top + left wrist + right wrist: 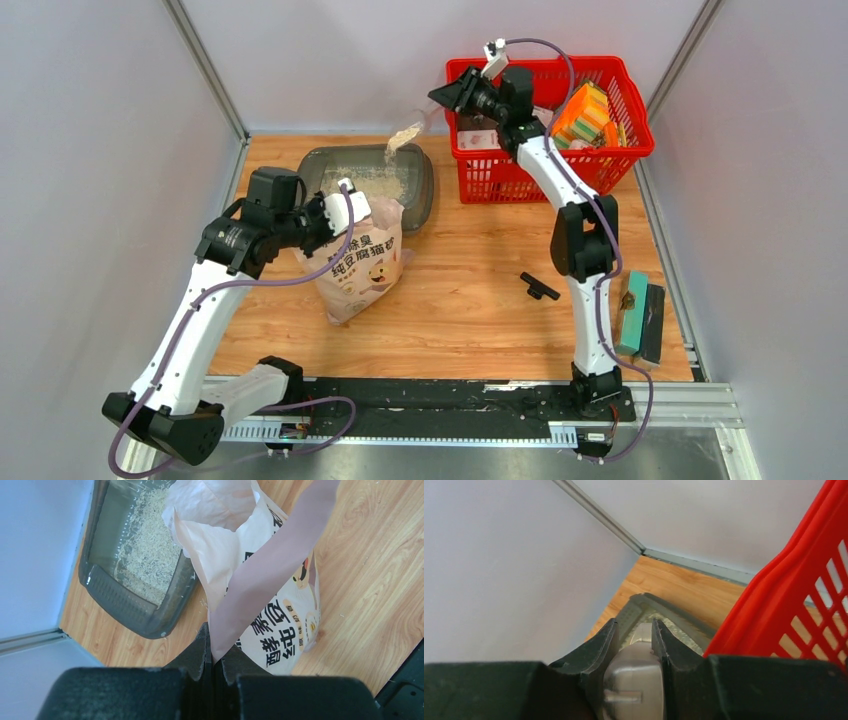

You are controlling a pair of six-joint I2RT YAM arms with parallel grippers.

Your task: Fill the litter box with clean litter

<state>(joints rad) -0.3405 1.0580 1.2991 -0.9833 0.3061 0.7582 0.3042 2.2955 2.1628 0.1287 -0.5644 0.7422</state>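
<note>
The dark grey litter box (425,192) sits at the back left with clean litter (368,180) spread over part of its floor. A pinkish-cream litter bag (365,265) stands upright in front of it. My left gripper (345,205) is shut on the bag's top flap (270,570), holding the mouth open beside the litter box (115,592). My right gripper (447,95) is shut on the handle (634,680) of a translucent scoop (405,133). The scoop is tilted above the box's far right corner, and granules are falling from it.
A red mesh basket (620,150) with sponges (585,115) stands at the back right, close to my right arm. A small black part (538,288) lies on the wood. A green and black block (640,315) rests at the right edge. Walls enclose the table.
</note>
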